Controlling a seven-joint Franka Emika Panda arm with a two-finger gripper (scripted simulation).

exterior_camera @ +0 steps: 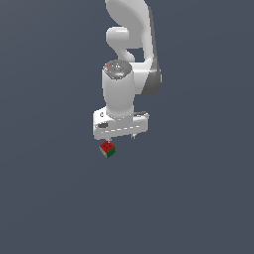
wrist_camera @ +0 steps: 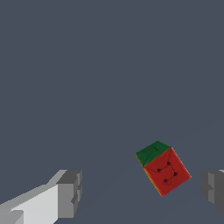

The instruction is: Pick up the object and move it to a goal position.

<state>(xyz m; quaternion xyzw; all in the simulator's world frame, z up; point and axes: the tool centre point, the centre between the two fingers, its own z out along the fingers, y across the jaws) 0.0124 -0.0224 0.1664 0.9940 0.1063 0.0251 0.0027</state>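
Note:
The object [exterior_camera: 107, 149] is a small cube with a red face carrying dark dots and a green face, lying flat and turned diagonally on the flat dark grey ground. In the wrist view the cube [wrist_camera: 164, 169] lies between the two grey fingertips [wrist_camera: 68, 194], much nearer one finger than the other, touching neither. My white gripper [exterior_camera: 119, 138] hangs just above it, pointing down, with the cube under the side toward the exterior view's left. The gripper [wrist_camera: 141, 190] is open, its jaws far apart.
The white arm [exterior_camera: 130, 44] rises above the gripper toward the top of the exterior view. A uniform dark grey surface [exterior_camera: 198, 198] fills both views, with no other objects or edges showing.

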